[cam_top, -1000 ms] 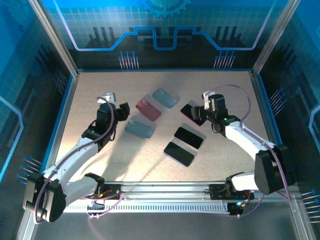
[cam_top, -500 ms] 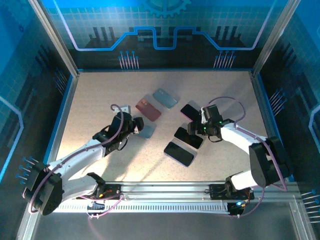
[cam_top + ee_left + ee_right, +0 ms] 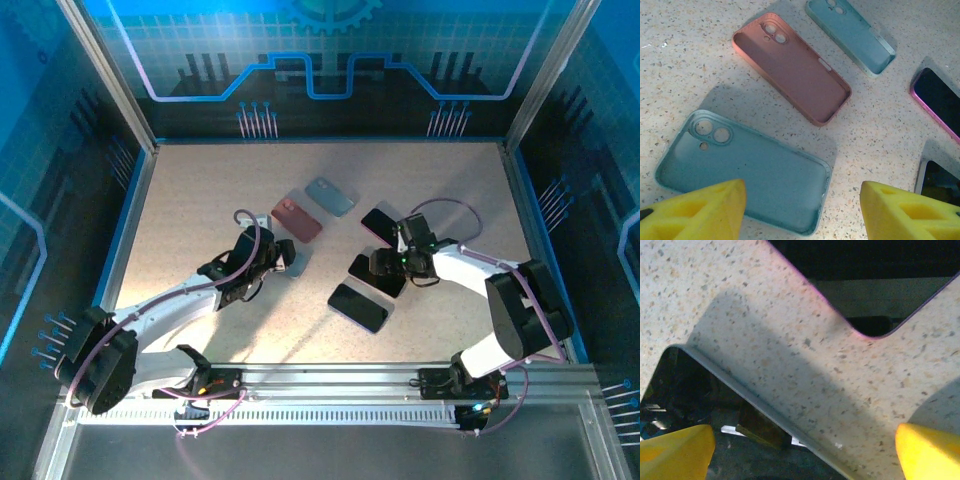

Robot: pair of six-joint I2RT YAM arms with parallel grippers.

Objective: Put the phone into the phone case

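Left wrist view: three phone cases lie hollow side up, all empty. A teal case [image 3: 745, 175] lies just ahead of the left gripper [image 3: 802, 200], a pink case [image 3: 790, 67] at its 12 o'clock, and a pale blue case [image 3: 852, 35] toward 1 o'clock. The left jaws stand wide, holding nothing. In the top external view, the right gripper [image 3: 385, 262] is spread wide and empty over the middle phone [image 3: 368, 276]. A pink-edged phone [image 3: 378, 222] lies at its 12 o'clock and a third phone [image 3: 358, 307] at 7 o'clock, all outside the cases.
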